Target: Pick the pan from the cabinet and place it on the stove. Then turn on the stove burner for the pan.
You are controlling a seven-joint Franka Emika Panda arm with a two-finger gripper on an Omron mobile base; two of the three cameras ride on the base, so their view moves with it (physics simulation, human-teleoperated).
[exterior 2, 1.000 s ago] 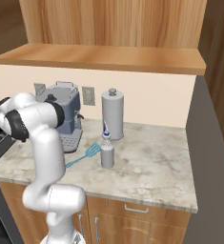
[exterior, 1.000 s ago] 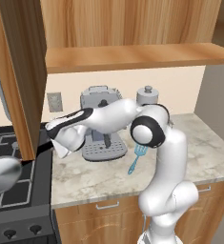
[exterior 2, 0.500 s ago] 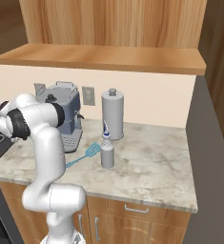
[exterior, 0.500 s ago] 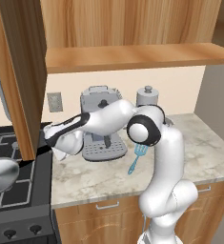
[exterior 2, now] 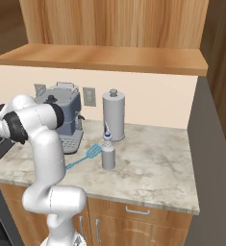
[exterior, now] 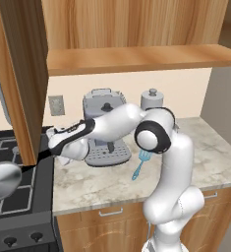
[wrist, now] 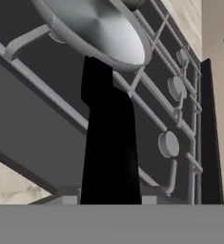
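Note:
The shiny silver pan (exterior: 1, 180) sits low over the black grates of the stove (exterior: 21, 198) at the left edge of the left base view. Its thin black handle (exterior: 34, 158) runs up and right into my gripper (exterior: 54, 146), which is shut on it. In the hand view the handle (wrist: 108, 143) rises from between my gripper (wrist: 109, 200) to the pan (wrist: 95, 27), with silver burner caps (wrist: 168, 144) to its right. Whether the pan touches the grates I cannot tell. The brown wooden cabinet (exterior: 136, 24) is above, and its open door (exterior: 19, 74) hangs just left of my hand.
A grey coffee machine (exterior: 104, 129) stands right behind my forearm. On the marble counter (exterior: 102, 182) lie a blue spatula (exterior: 140, 165), a grey canister (exterior 2: 113, 115) and a small bottle (exterior 2: 107, 154). Black stove knobs (exterior: 10, 241) line the front.
My hand has shifted slightly right with the pan's handle in it. The pan has barely moved over the stove.

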